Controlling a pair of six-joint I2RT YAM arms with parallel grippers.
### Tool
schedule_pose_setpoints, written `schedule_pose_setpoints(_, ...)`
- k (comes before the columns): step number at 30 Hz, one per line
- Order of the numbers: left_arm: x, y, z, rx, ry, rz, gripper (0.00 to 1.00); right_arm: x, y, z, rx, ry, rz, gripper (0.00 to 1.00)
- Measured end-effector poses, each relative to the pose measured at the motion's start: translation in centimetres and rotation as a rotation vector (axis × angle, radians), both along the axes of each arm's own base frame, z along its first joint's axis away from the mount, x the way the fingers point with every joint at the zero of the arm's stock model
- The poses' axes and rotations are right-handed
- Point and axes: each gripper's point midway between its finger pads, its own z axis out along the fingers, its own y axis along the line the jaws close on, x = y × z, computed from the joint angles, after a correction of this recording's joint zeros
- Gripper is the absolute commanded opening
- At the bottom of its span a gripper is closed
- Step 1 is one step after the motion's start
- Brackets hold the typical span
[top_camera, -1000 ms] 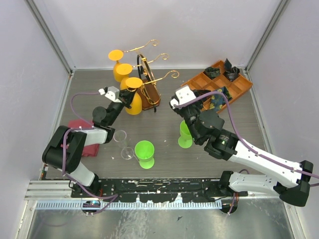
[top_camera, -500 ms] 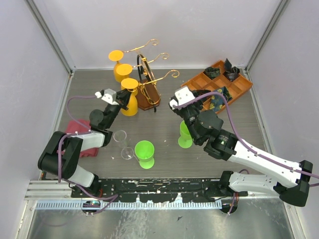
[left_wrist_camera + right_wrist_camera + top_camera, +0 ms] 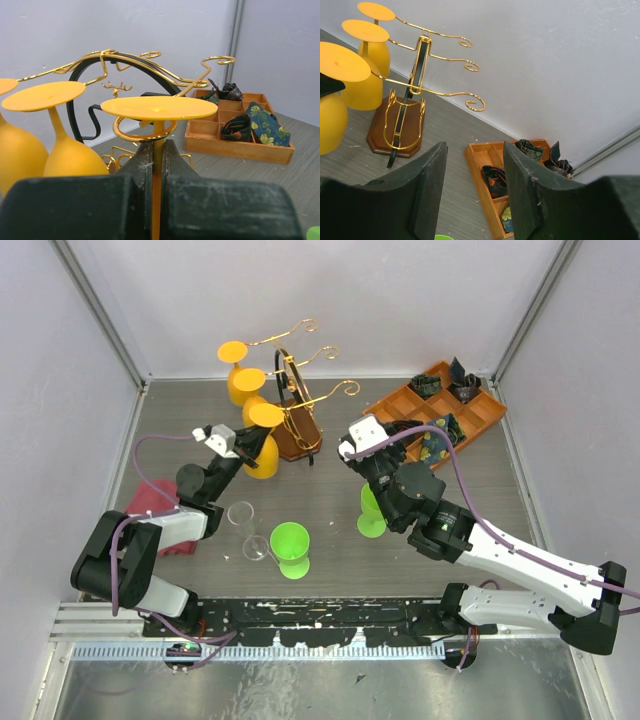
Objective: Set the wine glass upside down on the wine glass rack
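Grey wood-grain table point(image 3: 330, 495), white walls behind. Left gripper point(image 3: 157, 146) is clamped shut on the stem of an orange plastic wine glass point(image 3: 159, 107), which is held upside down with its round foot just above the fingertips. A loop of gold wire is seen curving around the stem between fingertips and foot. Gold wire wine glass rack on an octagonal brown wooden base point(image 3: 300, 440) is located just beyond the left fingers. Two more upside-down orange glasses point(image 3: 47, 95) are seen to the left of those fingers. Right gripper point(image 3: 476, 147) is held with fingers parted, nothing between them. The rack is seen ahead and left of the right fingers; an orange wooden compartment tray point(image 3: 485, 150) lies just beyond them. Two green glasses point(image 3: 290, 540) are noted on the table.
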Motion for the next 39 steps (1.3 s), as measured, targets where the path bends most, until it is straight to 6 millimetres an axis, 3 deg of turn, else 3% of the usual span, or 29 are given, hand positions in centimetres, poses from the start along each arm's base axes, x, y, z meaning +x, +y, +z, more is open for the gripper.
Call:
schedule_pose_setpoints(4, -0.3, -0.5, -0.2, 0.000, 0.008, -0.034, 0.00, 0.0, 0.0, -0.1, -0.001, 0.001, 0.000, 0.56)
schedule_pose_setpoints(7, -0.3, -0.8, -0.7, 0.000, 0.025, -0.056, 0.13, 0.1, 0.2, -0.3, -0.007, 0.005, 0.000, 0.59)
schedule_pose_setpoints(10, 0.0, -1.1, -0.8, -0.004, 0.032, -0.070, 0.34, 0.2, 0.4, -0.5, -0.009, 0.011, 0.000, 0.61)
schedule_pose_setpoints(14, 0.2, -1.2, -1.3, 0.002, 0.044, -0.073, 0.52, 0.2, 0.5, -0.6, -0.004, 0.015, 0.001, 0.63)
schedule_pose_setpoints(20, 0.4, -0.9, -1.5, 0.004, 0.044, -0.053, 0.66, 0.3, 0.6, -0.8, -0.003, 0.019, 0.000, 0.71)
schedule_pose_setpoints(26, 0.1, 0.2, -3.6, 0.015, 0.093, 0.004, 0.78, 1.1, 1.7, -1.0, -0.026, 0.032, -0.005, 0.84)
schedule_pose_setpoints(29, -0.2, 0.8, -3.7, 0.014, 0.094, 0.032, 0.82, 1.8, 2.2, -0.1, -0.019, 0.032, -0.016, 0.92)
schedule_pose_setpoints(32, -0.9, 1.9, -3.1, -0.003, 0.083, 0.077, 0.86, 2.9, 2.7, 2.0, 0.018, 0.025, -0.031, 0.99)
schedule_pose_setpoints(39, -2.0, 4.9, -0.5, -0.058, 0.068, 0.210, 0.87, 8.0, 1.6, 6.9, 0.138, 0.028, -0.086, 1.00)
